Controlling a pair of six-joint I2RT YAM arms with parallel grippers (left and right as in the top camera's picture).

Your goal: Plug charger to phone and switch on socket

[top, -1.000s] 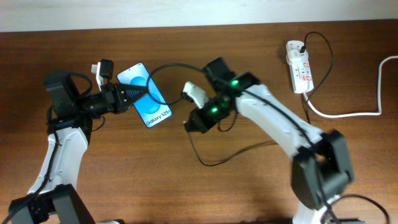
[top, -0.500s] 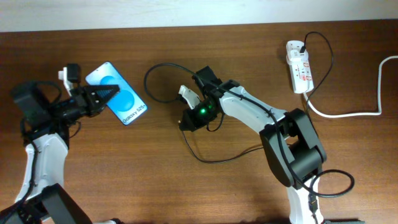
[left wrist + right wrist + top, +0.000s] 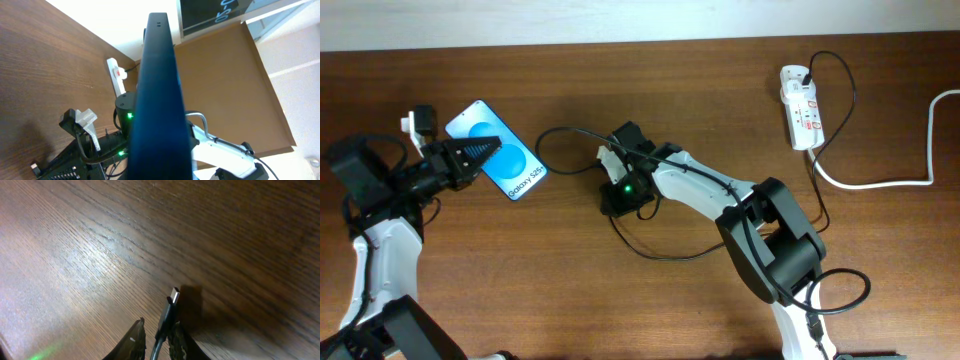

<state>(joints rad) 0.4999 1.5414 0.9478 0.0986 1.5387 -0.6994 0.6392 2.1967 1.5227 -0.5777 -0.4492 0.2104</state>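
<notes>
Holding the phone (image 3: 508, 163) face-up off the bench (image 3: 570, 320), the left fingers (image 3: 475, 152) are clamped on its lower end. It looks stiff, slick and glass-faced, so a grip across the flat faces suits it better than the thin edges, and its port end should stay clear.

The charger (image 3: 665, 255) is a thin, limp cable looped over the bench to its plug at the socket (image 3: 804, 108). It will likely sag and twist, so I would take it by the hard connector (image 3: 173, 296), close behind the metal tip. That tip stands between the right fingers (image 3: 136, 339). Whether they pinch it or stand just apart, I cannot tell.
</notes>
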